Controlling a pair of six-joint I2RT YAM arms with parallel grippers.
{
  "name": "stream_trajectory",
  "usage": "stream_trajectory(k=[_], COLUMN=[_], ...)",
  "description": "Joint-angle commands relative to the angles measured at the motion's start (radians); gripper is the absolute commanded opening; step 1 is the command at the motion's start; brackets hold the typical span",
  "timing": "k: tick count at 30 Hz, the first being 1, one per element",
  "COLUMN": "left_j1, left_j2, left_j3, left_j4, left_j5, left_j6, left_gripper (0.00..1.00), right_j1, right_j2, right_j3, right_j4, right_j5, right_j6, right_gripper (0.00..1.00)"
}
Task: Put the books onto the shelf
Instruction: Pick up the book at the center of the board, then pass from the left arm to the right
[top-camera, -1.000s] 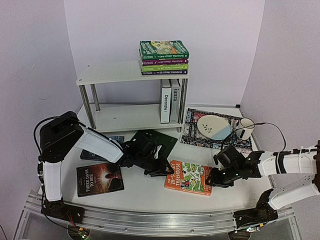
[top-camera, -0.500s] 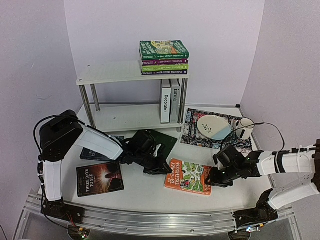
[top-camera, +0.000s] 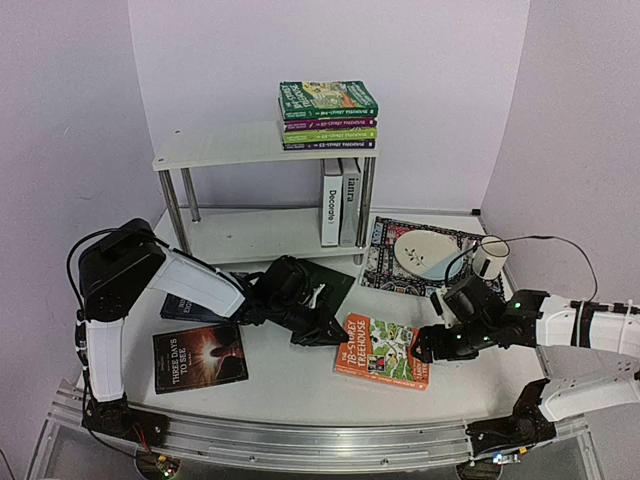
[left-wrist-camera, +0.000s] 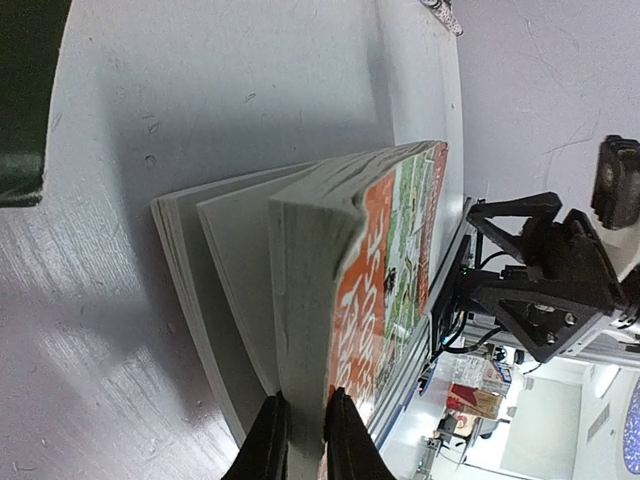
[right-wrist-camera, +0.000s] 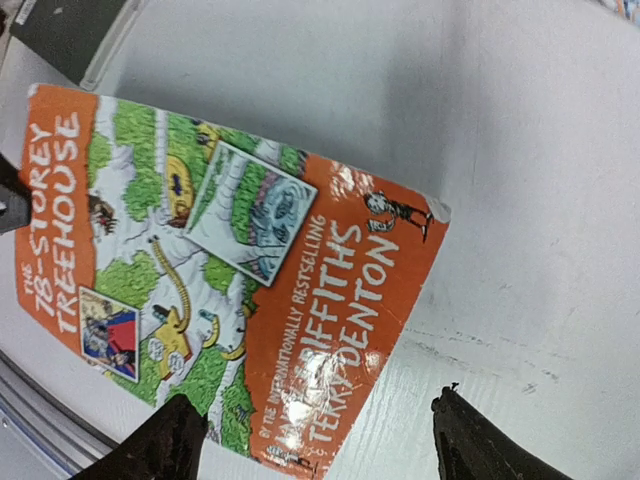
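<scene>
Table (top-camera: 290, 385): white, bears all items.
Shelf (top-camera: 215, 148): two-tier, at rear. Stack of four books (top-camera: 328, 115) lies flat on top board; two upright books (top-camera: 340, 203) stand at right end of lower board.
Orange book (top-camera: 380, 352): on table, front centre, between grippers.
Left gripper (left-wrist-camera: 305, 425): jaws narrow, clamped on orange book's left edge.
Right gripper (right-wrist-camera: 315, 400): jaws wide, at book's right end, gripping nothing.

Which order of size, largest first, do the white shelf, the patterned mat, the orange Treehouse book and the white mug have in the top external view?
1. white shelf
2. patterned mat
3. orange 78-Storey Treehouse book
4. white mug
All clearly differ.
</scene>
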Motion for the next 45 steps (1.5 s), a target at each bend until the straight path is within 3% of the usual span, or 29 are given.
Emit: stream_trajectory(k=[1,8,15,18,25,36,45], left_j1=[0.028,0.049,0.056,0.056,0.060,0.070,0.070], left_j2=[-0.094,-0.107,-0.126,-0.132,-0.146,-0.142,-0.136], left_j3=[0.010,-0.007,-0.025,-0.030,-0.044,-0.047,-0.041], left_j4=[0.087,0.085,0.086,0.085,0.085,0.086,0.085], left_j5=[0.063,0.091,0.093,0.102,0.113,0.128,0.142], left_j6=[-0.032,-0.025,-0.011,-0.009,-0.004,0.004,-0.002], left_gripper=[0.00,0.00,0.00,0.00,0.00,0.00,0.00], right_j1=[0.037,0.224,0.597,0.670,0.686,0.718,0.726], right_j2=[-0.011,0.002,0.196,0.307,0.453,0.609,0.794], right_j3=[0.109,0.160,0.260,0.287,0.339,0.345,0.375], right_j4=[-0.137,-0.052,-0.037,-0.027,-0.027,-0.027,-0.031], right_j5=[0.036,0.101,0.642,0.838,0.896,0.936,1.137], right_j6=[-0.182,-0.403,-0.664,-0.767,-0.815,-0.716,-0.603], right_gripper=[0.76,0.74,0.75,0.75,0.75,0.75,0.75])
